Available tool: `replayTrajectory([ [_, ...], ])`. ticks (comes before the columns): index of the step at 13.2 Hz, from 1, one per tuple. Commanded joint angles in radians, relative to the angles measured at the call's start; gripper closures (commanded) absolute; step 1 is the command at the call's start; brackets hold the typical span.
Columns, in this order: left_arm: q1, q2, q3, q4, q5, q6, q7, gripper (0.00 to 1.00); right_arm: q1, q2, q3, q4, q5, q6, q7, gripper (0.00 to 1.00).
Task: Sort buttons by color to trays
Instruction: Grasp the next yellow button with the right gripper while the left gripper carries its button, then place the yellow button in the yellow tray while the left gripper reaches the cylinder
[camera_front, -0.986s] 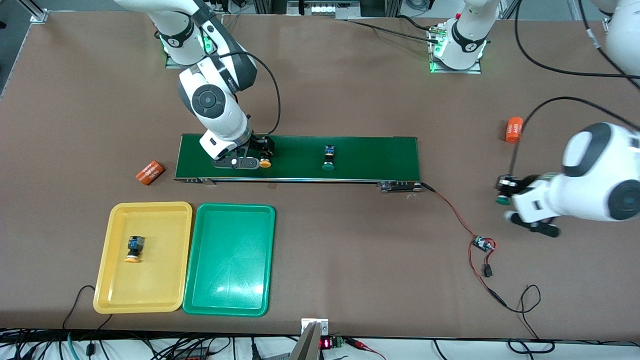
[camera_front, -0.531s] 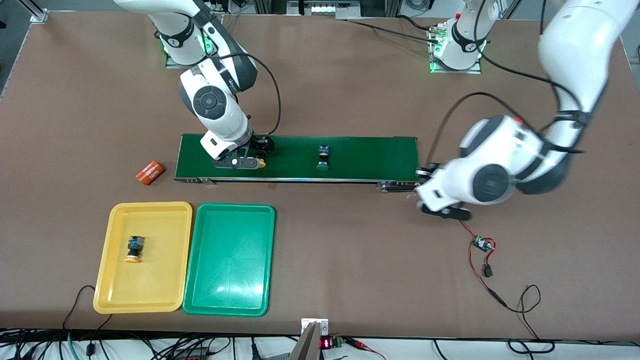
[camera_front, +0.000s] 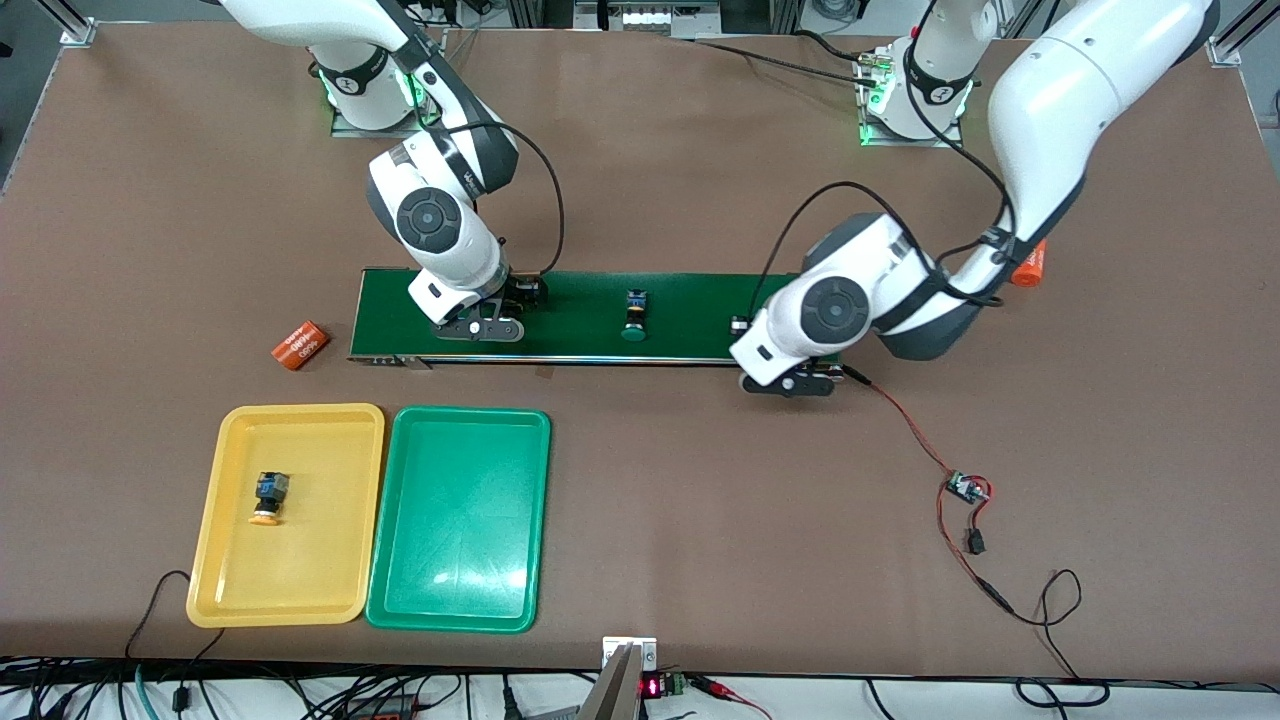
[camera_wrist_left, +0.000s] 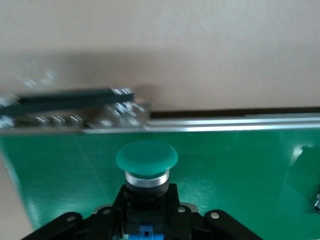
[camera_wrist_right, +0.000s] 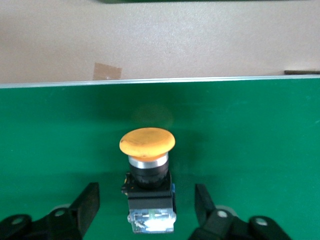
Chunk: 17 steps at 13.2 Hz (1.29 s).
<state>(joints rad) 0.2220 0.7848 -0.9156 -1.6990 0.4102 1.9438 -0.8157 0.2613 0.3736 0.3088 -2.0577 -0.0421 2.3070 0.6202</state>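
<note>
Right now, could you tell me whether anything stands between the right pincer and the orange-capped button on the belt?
Nothing visible does. The right pincer straddles the orange-capped button on the conveyor belt, one finger on each side, open, with only bare belt in the gaps.

Seen from high across the table (camera_front: 640, 180), facing both arm bases, with the whole belt (camera_front: 690, 310) and both trays in frame. Left wrist view close over the belt's end toward the left arm, looking along a green-capped button (camera_wrist_left: 146, 160) to the belt edge and bare table. Right wrist view equally close over the belt's other end, on a yellow-capped button (camera_wrist_right: 147, 150). Shared by all three: the belt.
</note>
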Motion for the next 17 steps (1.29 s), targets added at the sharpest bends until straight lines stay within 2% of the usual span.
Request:
replayTrajectory([
  [1, -0.036, -0.024, -0.002, -0.047, -0.019, 0.023, -0.062, 0.86, -0.011, -0.005, 0.006, -0.016, -0.022, 0.012, 0.006, 0.5],
  [2, -0.039, -0.027, -0.002, -0.059, -0.008, 0.021, -0.062, 0.86, -0.014, -0.005, 0.006, -0.016, -0.033, 0.012, 0.004, 0.58],
  [3, -0.041, -0.029, -0.002, -0.071, -0.004, 0.024, -0.063, 0.82, -0.019, -0.004, 0.006, -0.016, -0.044, 0.012, 0.001, 0.6],
  [4, -0.042, -0.027, -0.002, -0.07, -0.004, 0.03, -0.063, 0.62, -0.027, 0.001, 0.004, -0.016, -0.045, 0.011, -0.002, 0.66],
  [5, -0.036, -0.032, -0.002, -0.064, -0.004, 0.032, -0.062, 0.28, -0.031, 0.001, 0.006, -0.016, -0.054, 0.009, -0.01, 0.72],
  [6, -0.024, -0.045, -0.006, -0.056, -0.004, 0.026, -0.057, 0.0, -0.039, -0.001, 0.004, -0.013, -0.059, 0.006, -0.017, 0.76],
  [8, 0.02, -0.103, -0.04, -0.051, -0.007, 0.006, -0.048, 0.0, -0.054, -0.021, 0.0, 0.02, -0.061, -0.004, -0.034, 0.77],
  [9, 0.058, -0.122, -0.078, -0.051, -0.008, -0.002, -0.051, 0.0, -0.071, -0.028, -0.002, 0.059, -0.061, -0.039, -0.055, 0.78],
  [12, 0.227, -0.139, -0.201, 0.027, -0.007, -0.199, -0.021, 0.0, -0.129, -0.022, -0.014, 0.216, -0.061, -0.133, -0.14, 0.78],
  [14, 0.261, -0.137, -0.194, 0.097, -0.004, -0.336, 0.086, 0.0, -0.143, -0.001, -0.045, 0.287, -0.079, -0.133, -0.178, 0.79],
  [17, 0.399, -0.136, -0.19, 0.105, -0.001, -0.451, 0.269, 0.0, -0.169, 0.074, -0.091, 0.402, -0.156, -0.127, -0.246, 0.79],
])
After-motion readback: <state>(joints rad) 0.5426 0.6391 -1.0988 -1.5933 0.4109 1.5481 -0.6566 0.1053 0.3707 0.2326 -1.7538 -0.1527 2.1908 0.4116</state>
